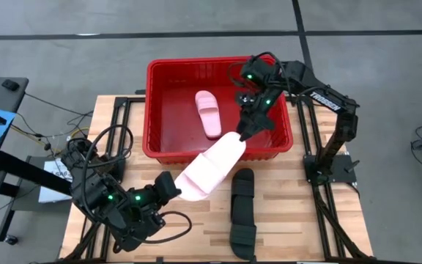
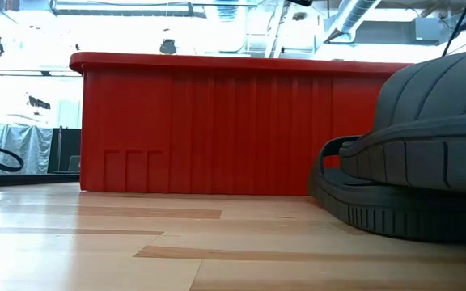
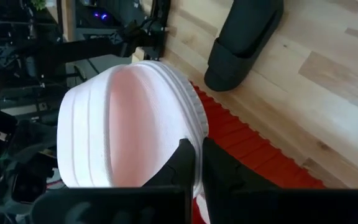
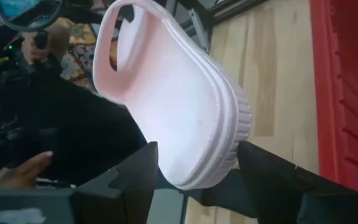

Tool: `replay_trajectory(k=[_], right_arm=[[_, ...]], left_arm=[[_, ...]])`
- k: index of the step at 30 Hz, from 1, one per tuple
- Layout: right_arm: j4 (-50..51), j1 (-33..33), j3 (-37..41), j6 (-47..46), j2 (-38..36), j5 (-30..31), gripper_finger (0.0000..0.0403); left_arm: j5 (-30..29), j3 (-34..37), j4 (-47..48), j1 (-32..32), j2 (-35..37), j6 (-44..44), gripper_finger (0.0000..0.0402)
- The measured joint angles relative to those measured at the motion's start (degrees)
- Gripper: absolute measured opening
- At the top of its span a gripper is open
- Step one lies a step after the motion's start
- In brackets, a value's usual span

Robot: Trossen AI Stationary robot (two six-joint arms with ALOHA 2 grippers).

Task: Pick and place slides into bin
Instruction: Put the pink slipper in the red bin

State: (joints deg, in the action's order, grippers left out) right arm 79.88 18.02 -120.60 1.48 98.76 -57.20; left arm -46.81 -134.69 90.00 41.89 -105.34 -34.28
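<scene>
Hanging above the table, a pale pink plastic slide sandal (image 1: 212, 168) sits between two grippers: left gripper (image 1: 168, 185) clenched on its seven o'clock end, right gripper (image 1: 245, 134) fingers spread around its one o'clock end, by the big red plastic bin (image 1: 152, 110).

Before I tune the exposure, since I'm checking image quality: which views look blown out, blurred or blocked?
Low view: room lights above the red bin are blown out; a black slide looms close and soft at the right. Left wrist view: the pink slide sits left of centre, soft, with the left claw shut on it. Right wrist view: the right claw straddles its end. High view: evenly lit.
</scene>
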Motion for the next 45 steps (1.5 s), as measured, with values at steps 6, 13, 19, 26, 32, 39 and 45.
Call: replay_trajectory(k=[6, 13, 19, 26, 32, 39, 45], right_arm=[[2.15, 0.94, -0.04, 0.52, -0.09, 1.83, 0.0205], [3.5, 1.4, -0.04, -0.07, -0.11, 2.79, 0.0242], [5.59, 0.23, -0.07, 0.92, -0.11, 9.36, 0.0269], [6.2, 0.32, -0.09, 1.57, -0.44, 10.58, 0.0271], [7.17, 1.74, -0.09, 1.59, -0.44, 12.5, 0.0271], [7.05, 2.67, -0.09, 1.6, -0.44, 11.08, 0.0271], [4.5, 2.6, -0.09, 1.53, -0.44, 4.99, 0.0271]], left_arm=[[-1.66, 0.0, -0.01, -0.08, 0.0, -0.01, 0.0], [-2.36, 0.0, -0.01, -0.22, 0.0, -0.01, 0.0], [-2.89, 0.0, 0.0, -0.39, 0.0, -0.03, 0.0], [-2.95, 0.0, 0.02, -0.39, 0.0, -0.03, 0.0], [-3.13, 0.0, 0.02, -0.37, 0.0, -0.01, 0.0], [-2.92, 0.0, 0.04, -0.33, 0.0, -0.01, 0.0], [-2.91, 0.0, 0.02, -0.28, 0.0, 0.05, 0.0]])
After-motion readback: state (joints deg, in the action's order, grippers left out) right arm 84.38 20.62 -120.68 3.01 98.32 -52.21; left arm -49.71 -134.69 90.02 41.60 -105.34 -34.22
